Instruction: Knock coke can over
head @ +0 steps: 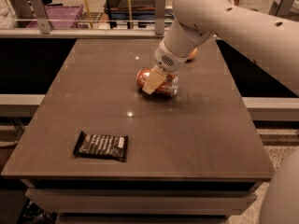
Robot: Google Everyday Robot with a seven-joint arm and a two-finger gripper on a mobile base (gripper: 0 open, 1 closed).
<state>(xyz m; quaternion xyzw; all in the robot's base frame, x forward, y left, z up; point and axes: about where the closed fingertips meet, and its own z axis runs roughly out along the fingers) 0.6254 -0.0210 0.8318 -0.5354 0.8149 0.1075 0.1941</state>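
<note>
The coke can [169,85] lies on its side near the middle of the surface [201,134], so the knock-over appears done. The hand [154,81] sits low right over the can. Whether it is clenched or released cannot be told.

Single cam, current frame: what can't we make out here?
All in the camera view:
- coke can: lies on its side, with its middle covered by the gripper right over it. Whether the two touch cannot be told.
- orange fruit: mostly hidden behind the arm, only an edge shows.
- black wrapper: its print is unreadable.
</note>
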